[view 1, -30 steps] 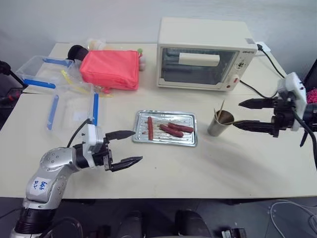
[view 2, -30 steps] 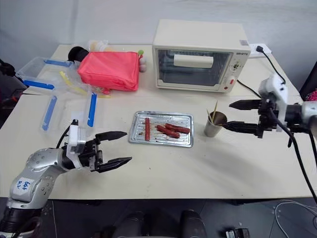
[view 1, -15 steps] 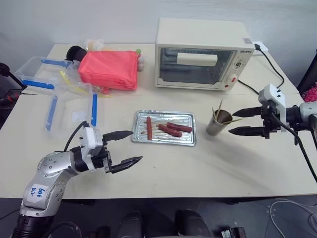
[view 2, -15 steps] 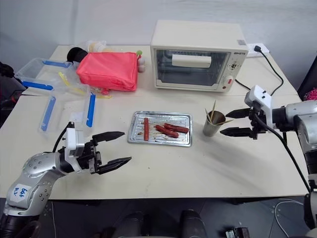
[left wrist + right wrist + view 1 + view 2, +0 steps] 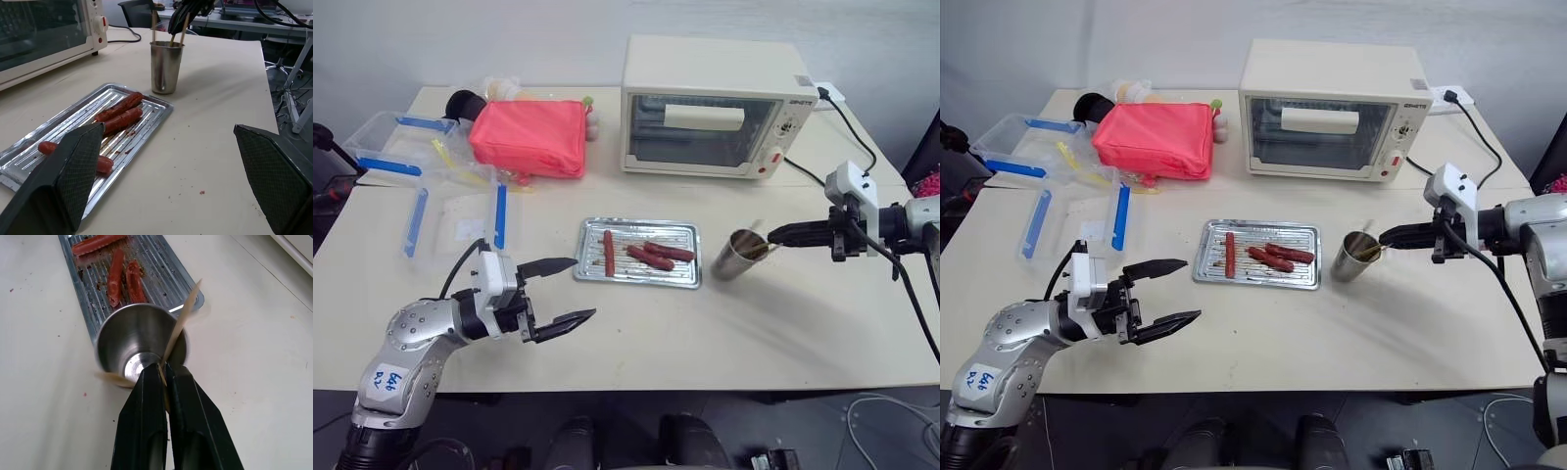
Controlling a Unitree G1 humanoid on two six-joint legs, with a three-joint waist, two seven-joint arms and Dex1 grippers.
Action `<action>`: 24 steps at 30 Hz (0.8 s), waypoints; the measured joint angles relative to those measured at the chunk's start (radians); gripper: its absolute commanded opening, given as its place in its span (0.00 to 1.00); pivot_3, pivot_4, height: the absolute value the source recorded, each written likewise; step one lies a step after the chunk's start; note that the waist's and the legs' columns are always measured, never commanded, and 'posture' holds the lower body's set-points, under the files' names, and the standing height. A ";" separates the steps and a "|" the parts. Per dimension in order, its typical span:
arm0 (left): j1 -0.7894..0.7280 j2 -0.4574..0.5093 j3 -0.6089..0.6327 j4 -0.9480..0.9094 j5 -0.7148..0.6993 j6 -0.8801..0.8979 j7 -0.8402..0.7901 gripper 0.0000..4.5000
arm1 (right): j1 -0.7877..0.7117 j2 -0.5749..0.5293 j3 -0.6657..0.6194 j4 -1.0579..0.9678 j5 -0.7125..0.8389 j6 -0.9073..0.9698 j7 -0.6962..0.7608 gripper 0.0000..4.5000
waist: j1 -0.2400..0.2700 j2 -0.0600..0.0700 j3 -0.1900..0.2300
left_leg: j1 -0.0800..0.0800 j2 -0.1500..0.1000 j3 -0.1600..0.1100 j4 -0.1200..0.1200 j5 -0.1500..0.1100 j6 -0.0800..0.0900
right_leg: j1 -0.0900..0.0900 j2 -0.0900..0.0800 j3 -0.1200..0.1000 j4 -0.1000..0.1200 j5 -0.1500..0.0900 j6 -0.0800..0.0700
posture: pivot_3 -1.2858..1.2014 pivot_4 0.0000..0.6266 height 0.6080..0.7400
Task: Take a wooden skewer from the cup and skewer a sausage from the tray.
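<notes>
My right arm reaches in from the right, forearm stretched toward the cup (image 5: 1355, 257), wrist angled slightly downward. My right gripper (image 5: 164, 377) sits at the cup's rim on its right side, its two black fingers (image 5: 142, 431) pressed together and pinching a wooden skewer (image 5: 180, 323) between their tips. My left arm is bent at the elbow, well to the left of the cup and nearer to me, with the forearm lying low and level. My left gripper (image 5: 563, 292) points toward the cup, its two black fingers spread wide apart with nothing between them.
</notes>
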 measured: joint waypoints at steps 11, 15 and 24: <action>-0.001 -0.014 -0.001 0.008 0.006 -0.010 0.003 1.00 | -0.223 -0.113 0.003 0.041 0.001 0.045 0.113 0.01 | -0.001 0.001 0.001 | 0.000 0.000 0.000 -0.002 0.000 0.000 | -0.001 -0.001 0.001 -0.001 0.000 0.000 | 0.52 0.24 1.00; -0.002 -0.015 -0.001 0.013 0.006 -0.008 0.003 1.00 | -0.324 -0.166 0.015 0.036 0.064 0.120 0.114 0.01 | -0.001 0.003 0.001 | 0.000 0.000 0.001 -0.004 0.000 -0.001 | -0.003 0.000 0.002 -0.001 0.000 0.000 | 0.52 0.24 1.00; -0.060 -0.094 -0.005 0.032 -0.013 -0.010 0.029 1.00 | -0.215 -0.015 -0.036 -0.217 0.368 0.414 0.099 0.01 | -0.002 0.002 0.002 | 0.000 0.000 0.001 -0.003 0.000 -0.001 | -0.003 -0.001 0.001 0.000 0.000 0.000 | 0.52 0.24 1.00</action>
